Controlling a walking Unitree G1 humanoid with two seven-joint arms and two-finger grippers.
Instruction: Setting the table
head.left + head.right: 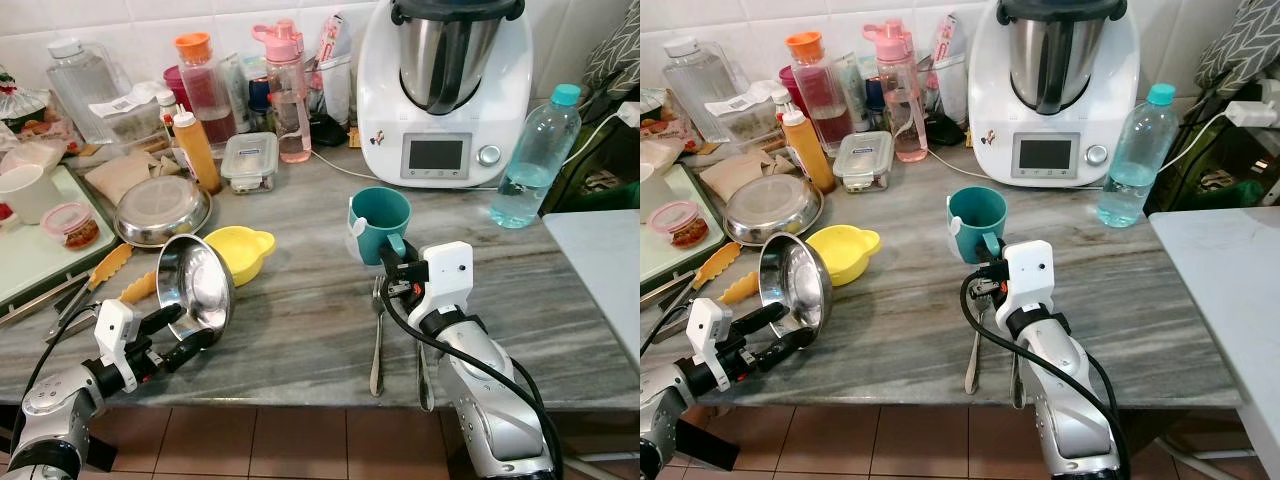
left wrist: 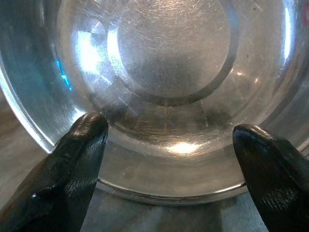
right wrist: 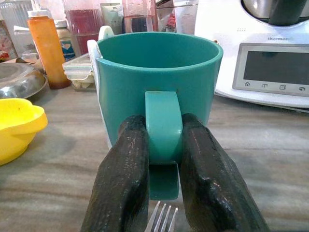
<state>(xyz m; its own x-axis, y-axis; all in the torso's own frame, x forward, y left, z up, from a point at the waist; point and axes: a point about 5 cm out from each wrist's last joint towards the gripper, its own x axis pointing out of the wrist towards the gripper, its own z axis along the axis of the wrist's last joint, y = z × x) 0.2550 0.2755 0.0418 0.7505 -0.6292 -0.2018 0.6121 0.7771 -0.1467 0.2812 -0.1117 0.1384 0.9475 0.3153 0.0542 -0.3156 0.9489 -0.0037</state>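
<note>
Your right end effector (image 3: 164,159) is clamped on the handle of the teal mug (image 1: 380,222), one black finger (image 3: 123,179) pressed to each side of the handle; the mug is held upright above the desk (image 1: 300,300) directly ahead of that end effector, in front of the white kitchen machine (image 1: 440,90). A fork (image 1: 377,330) lies on the desk just under and beside the right wrist, its tines pointing toward the mug, and a second utensil (image 1: 424,375) lies near the desk edge, partly hidden by the arm. Your left end effector (image 1: 185,335) sits at the front left edge of the desk with its fingers apart; the steel bowl (image 1: 195,285) is tilted up on its side right in front of it, its hollow facing the fingers, and you can see in the left wrist view that the two fingertips (image 2: 84,140) spread across the bowl's lower rim. Whether they touch the metal cannot be told. Just behind the bowl lies a yellow dish (image 1: 240,250), and beyond that a steel plate (image 1: 160,208). A water bottle (image 1: 535,155) stands well to the right of the mug.
</note>
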